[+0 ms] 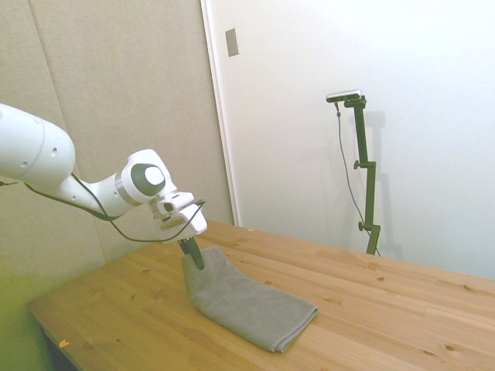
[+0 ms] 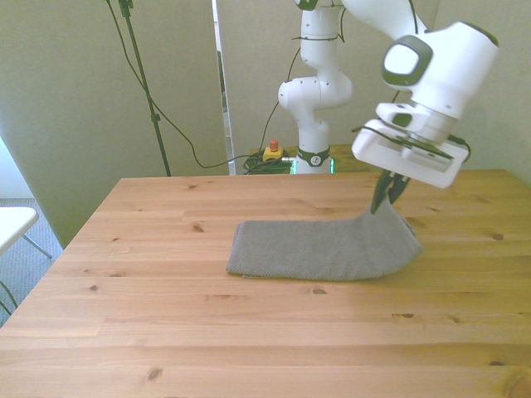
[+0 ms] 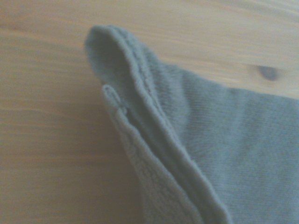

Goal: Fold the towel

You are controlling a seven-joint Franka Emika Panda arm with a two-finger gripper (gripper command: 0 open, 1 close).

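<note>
The grey towel [image 1: 247, 301] [image 2: 319, 247] lies lengthwise on the wooden table, folded into layers. My gripper [image 1: 193, 255] [image 2: 387, 195] is shut on the towel's end at the front view's right and holds that corner lifted a little off the table. The rest of the towel rests flat. Close up in the wrist view, the towel's layered, thick-hemmed corner [image 3: 154, 135] is raised above the wood.
The wooden table [image 2: 166, 332] spreads wide around the towel. A yellow box with a red button [image 2: 272, 152] sits behind the table's far edge by the robot's base. A white object's corner [image 2: 12, 222] shows at the front view's left edge.
</note>
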